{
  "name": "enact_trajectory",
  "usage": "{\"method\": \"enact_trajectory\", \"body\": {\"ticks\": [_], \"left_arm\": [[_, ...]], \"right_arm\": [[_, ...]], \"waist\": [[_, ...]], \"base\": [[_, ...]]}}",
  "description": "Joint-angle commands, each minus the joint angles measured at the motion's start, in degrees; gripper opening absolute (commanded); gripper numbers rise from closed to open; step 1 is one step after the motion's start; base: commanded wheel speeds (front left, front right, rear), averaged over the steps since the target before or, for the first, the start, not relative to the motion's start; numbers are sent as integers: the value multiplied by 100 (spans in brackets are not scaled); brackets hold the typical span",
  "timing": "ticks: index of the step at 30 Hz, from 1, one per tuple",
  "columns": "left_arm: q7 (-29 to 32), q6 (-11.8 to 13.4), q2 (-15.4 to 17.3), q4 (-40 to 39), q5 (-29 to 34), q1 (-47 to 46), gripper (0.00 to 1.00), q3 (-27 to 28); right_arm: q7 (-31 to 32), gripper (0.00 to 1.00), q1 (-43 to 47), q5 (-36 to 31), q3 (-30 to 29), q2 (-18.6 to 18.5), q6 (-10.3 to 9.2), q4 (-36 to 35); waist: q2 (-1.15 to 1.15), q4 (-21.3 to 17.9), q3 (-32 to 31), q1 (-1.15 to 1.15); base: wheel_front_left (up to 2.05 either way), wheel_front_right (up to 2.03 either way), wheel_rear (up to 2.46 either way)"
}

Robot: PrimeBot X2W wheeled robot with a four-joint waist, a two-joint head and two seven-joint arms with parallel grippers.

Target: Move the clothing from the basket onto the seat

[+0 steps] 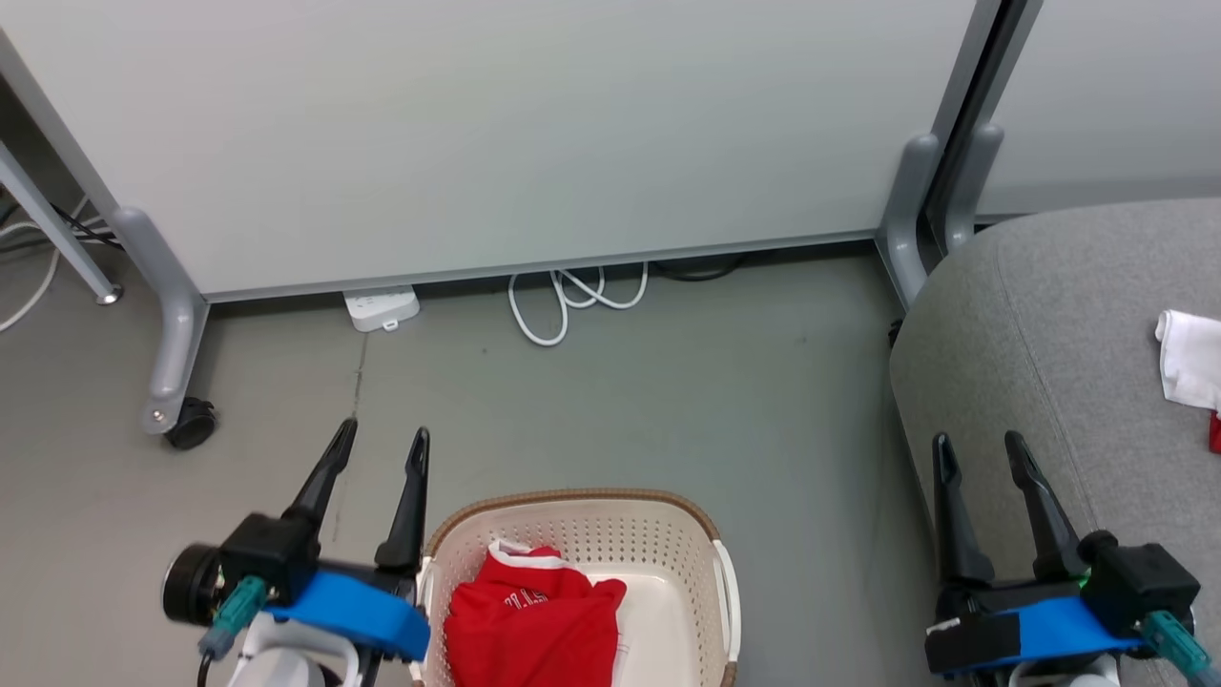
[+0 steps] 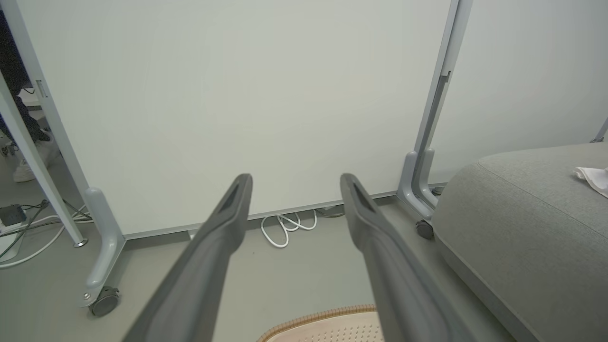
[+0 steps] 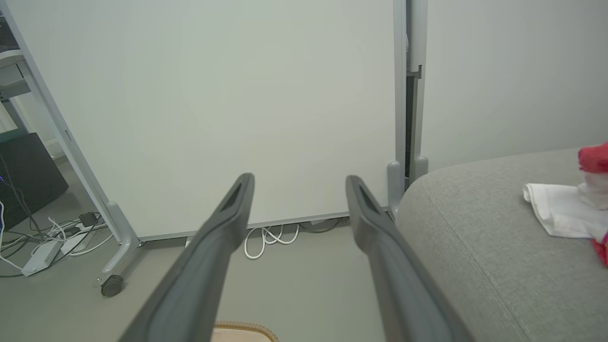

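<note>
The left gripper (image 1: 382, 441) stands open and empty at the lower left, just beside the basket (image 1: 572, 497). The right gripper (image 1: 978, 444), also open and empty, hangs at the lower right over the edge of the seat (image 1: 1030, 324). They flank the basket, likely poised to reach in. The red clothing (image 1: 529, 620) lies bunched in the basket, bottom centre. The frame cuts off its near part, hiding anything underneath. A white cloth (image 1: 1188, 358) on the seat is cropped at the right edge.
</note>
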Motion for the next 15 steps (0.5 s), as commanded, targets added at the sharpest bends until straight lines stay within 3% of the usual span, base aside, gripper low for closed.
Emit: {"method": "enact_trajectory", "body": {"ticks": [1, 15], "left_arm": [[-18, -23, 87, 109, 12, -236, 100, -84], [-17, -22, 703, 1498, -429, -1820, 100, -1556]], "right_arm": [[1, 100, -140, -30, 17, 20, -4, -47], [1, 100, -1211, -116, 106, 17, -4, -257]], "waist": [[0, -79, 119, 0], [0, -727, 1398, 0]], "base": [[0, 0, 0], [0, 0, 0]]}}
